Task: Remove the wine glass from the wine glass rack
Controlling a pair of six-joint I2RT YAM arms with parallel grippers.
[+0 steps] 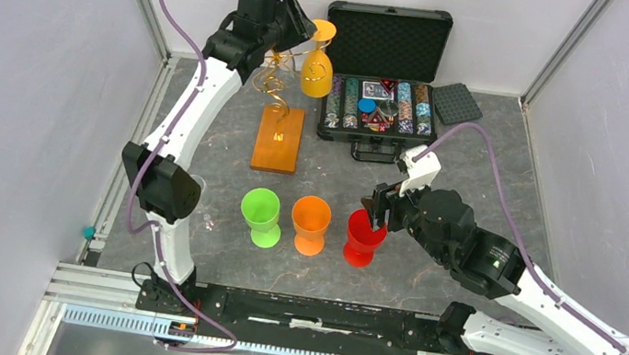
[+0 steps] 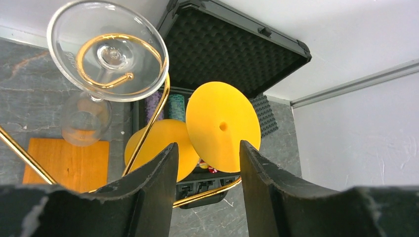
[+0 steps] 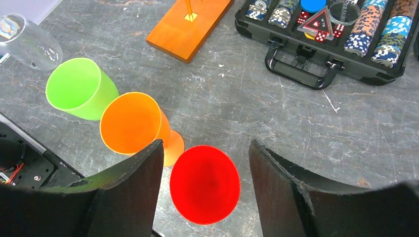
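Left gripper [image 2: 208, 145], spread, is facing yellow wine glass [image 2: 222, 126] on wine glass rack [image 1: 277, 140]; right gripper [image 3: 205, 143], spread, is hovering over red goblet [image 3: 205, 185].

top external: high behind both arm bases, looking down on the table [image 1: 480, 164]. left wrist: close beside the wine glass rack [image 2: 150, 118], facing the chip case [image 2: 222, 49]. right wrist: close above the red cup [image 3: 205, 185], angled downward. shared by all: orange base [image 3: 190, 27], chip case.
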